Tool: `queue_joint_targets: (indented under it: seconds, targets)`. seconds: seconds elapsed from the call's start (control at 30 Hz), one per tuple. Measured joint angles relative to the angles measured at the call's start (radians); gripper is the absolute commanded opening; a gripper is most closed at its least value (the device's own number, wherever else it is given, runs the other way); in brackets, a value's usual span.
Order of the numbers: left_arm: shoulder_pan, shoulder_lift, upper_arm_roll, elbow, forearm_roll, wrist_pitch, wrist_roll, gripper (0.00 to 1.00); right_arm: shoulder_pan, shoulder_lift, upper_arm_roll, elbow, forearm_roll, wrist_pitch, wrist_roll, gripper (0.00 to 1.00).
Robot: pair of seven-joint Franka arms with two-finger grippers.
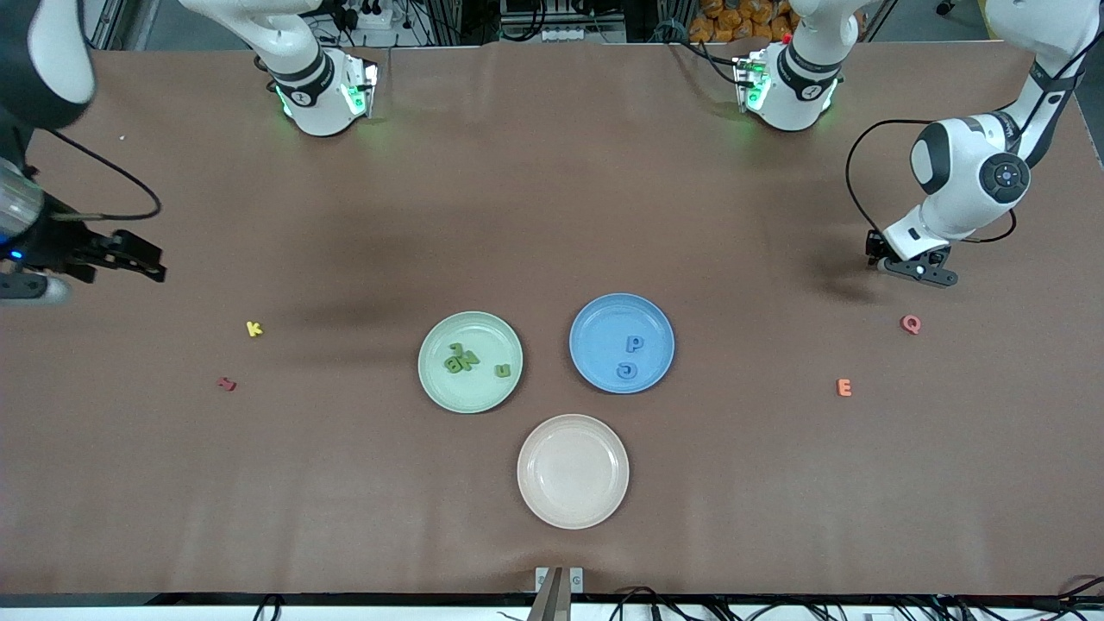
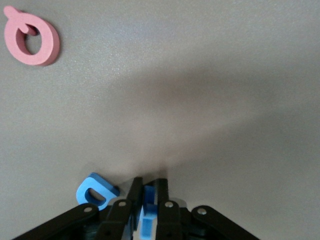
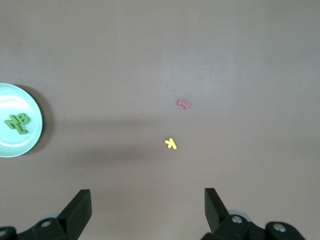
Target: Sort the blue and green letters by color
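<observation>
My left gripper (image 1: 914,269) is down at the table near the left arm's end, farther from the front camera than the pink Q (image 1: 910,323). In the left wrist view its fingers (image 2: 135,192) are shut on an upright blue letter (image 2: 149,210); its shape is hidden. A blue D (image 2: 95,190) lies flat right beside it. The blue plate (image 1: 604,310) holds a blue P (image 1: 634,344) and G (image 1: 627,371). The green plate (image 1: 470,321) holds several green letters (image 1: 461,358). My right gripper (image 1: 147,259) hangs open and empty over bare table at the right arm's end.
A pale pink plate (image 1: 573,509) stands empty, nearer the front camera than the other two. An orange E (image 1: 844,387) lies near the Q. A yellow K (image 1: 254,329) and a dark red letter (image 1: 226,384) lie toward the right arm's end.
</observation>
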Motion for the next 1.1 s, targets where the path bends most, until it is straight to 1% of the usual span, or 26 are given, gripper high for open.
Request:
queue_joint_targets:
  seconds: [0.1,0.23,0.3,0.77,1.1]
  targets:
    - [0.0,0.0,-0.001,0.0,0.0,0.0,0.0,0.11,-0.001,0.001,0.012,0.001,0.0,-0.01,0.0,1.0]
    - [0.0,0.0,-0.001,0.0,0.0,0.0,0.0,0.02,-0.001,0.003,0.02,-0.001,0.0,-0.014,0.001,1.0]
    - [0.0,0.0,-0.001,0.0,0.0,0.0,0.0,0.0,-0.002,0.005,0.02,-0.002,0.0,-0.014,0.001,1.0]
    - [-0.005,-0.002,-0.001,0.005,0.0,0.008,0.0,0.0,-0.021,0.01,0.02,-0.01,0.0,-0.016,0.001,1.0]
    - [-0.022,-0.026,-0.002,0.008,0.0,0.008,0.0,0.0,-0.021,0.011,0.027,-0.013,0.0,-0.01,0.001,1.0]
